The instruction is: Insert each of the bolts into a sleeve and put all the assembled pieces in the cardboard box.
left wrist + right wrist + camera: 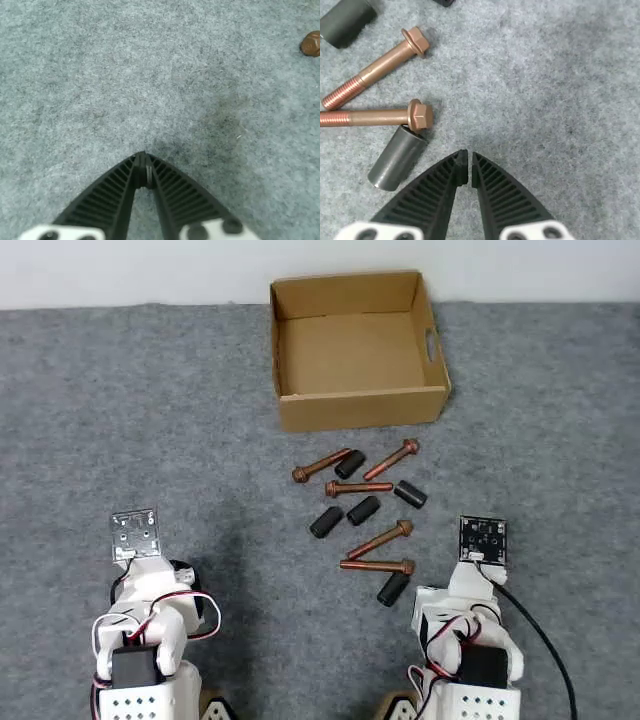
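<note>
Grey carpeted table (150, 420) — white wall (120, 270)

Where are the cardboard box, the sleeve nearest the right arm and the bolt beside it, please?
cardboard box (360, 410): high view, on its front wall.
sleeve (397, 159): right wrist view, middle of its side.
bolt (375, 118): right wrist view, on its smooth shank.

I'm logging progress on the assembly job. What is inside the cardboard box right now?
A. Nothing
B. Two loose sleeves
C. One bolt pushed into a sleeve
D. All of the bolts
A: the cardboard box shows only its bare floor in the high view, while the bolts and sleeves lie loose and separate on the carpet in front of it.
</note>
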